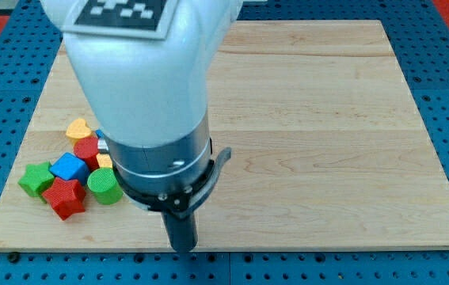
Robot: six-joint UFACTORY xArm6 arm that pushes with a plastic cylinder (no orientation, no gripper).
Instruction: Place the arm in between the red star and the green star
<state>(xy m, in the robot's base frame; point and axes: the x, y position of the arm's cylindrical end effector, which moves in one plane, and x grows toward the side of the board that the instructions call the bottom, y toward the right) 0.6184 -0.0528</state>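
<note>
The red star (66, 198) lies near the board's lower left edge. The green star (36, 178) sits just up and left of it, touching or nearly touching. My tip (183, 245) is at the view's bottom centre, well to the right of both stars, and touches no block. The arm's white body hides part of the block cluster's right side.
A blue block (70, 167), a green cylinder (104, 185), a red block (87, 148), an orange heart-like block (78, 127) and a partly hidden yellow block (104, 161) cluster by the stars. The wooden board (327, 119) lies on a blue pegboard.
</note>
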